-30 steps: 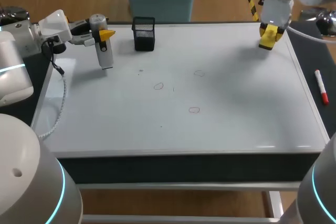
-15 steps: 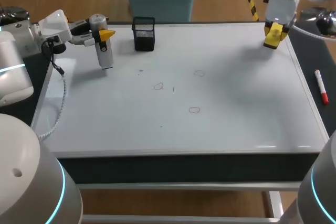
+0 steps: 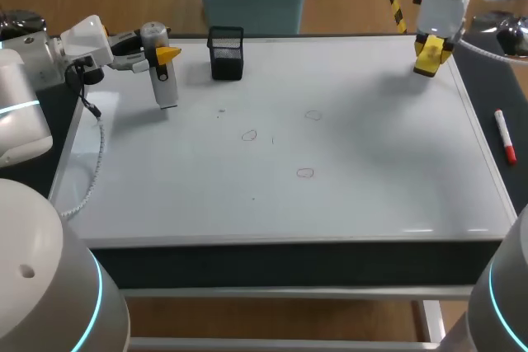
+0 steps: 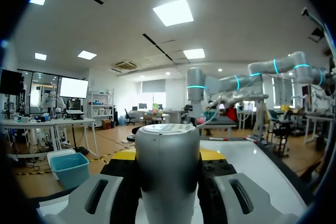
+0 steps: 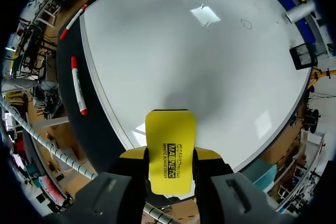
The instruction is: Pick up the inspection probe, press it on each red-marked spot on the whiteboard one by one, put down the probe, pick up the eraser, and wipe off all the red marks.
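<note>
eraser up and parked, probe not yet put down

the eraser (image 3: 430, 57) sits in the air over the far right corner of the whiteboard (image 3: 371, 195). vs 1 s ago it's gone slightly up and toward the right edge, w/ no move in the last half sec. the probe (image 3: 162, 76) hasn't shifted: upright at the far left of the board, can't tell if its tip touches. the red marks (image 3: 249, 134) are all 3 unwiped mid-board, well apart from both tools.

my read: wipe stage is coming up while the probe's still in hand, so the order's off from the task.

r gripper (image 5: 169, 157) pinches the eraser, a yellow tip on each side. l gripper (image 3: 157, 53) is clamped round the probe's grey top. black mesh holder (image 3: 226, 53) stands near the probe; a red marker (image 3: 504, 134) lies beyond the board's right edge.
</note>
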{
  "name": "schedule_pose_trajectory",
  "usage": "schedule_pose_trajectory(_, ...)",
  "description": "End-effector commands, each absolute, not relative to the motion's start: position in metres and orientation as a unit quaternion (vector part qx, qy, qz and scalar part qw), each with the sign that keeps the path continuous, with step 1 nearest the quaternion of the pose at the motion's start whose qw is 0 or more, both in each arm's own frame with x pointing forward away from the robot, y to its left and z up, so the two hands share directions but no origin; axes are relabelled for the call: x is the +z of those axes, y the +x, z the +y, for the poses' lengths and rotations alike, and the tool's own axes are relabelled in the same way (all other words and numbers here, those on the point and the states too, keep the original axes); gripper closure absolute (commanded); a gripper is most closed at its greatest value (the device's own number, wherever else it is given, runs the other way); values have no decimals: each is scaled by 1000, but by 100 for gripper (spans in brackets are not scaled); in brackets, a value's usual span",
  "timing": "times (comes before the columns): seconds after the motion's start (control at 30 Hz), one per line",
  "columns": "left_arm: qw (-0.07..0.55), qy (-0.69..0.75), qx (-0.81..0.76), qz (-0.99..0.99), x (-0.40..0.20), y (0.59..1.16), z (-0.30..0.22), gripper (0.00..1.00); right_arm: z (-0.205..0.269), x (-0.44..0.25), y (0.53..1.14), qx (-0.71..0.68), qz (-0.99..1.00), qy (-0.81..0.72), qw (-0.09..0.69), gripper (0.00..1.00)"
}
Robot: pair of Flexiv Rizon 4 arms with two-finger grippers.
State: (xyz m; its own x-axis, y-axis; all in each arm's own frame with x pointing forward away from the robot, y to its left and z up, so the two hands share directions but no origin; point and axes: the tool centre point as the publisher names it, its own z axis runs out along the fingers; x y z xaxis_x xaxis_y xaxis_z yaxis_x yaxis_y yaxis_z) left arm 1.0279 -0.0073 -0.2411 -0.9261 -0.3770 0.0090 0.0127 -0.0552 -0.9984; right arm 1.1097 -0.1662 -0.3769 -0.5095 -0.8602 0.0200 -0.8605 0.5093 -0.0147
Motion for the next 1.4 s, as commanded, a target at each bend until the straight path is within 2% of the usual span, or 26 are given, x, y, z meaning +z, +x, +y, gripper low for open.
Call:
schedule_pose_trajectory(0.03,138,-134,-714,673,-241,1028,-8,100,-167,-375,1112,11,-868,496,8,100)
schedule_pose_trajectory(0.43,138,-134,-714,673,-241,1028,-8,100,-167,-375,1112,11,-868,496,8,100)
schedule_pose_trajectory(1.4,54,-47,-734,676,-230,959,-111,100,-167,-375,1112,11,-868,496,8,100)
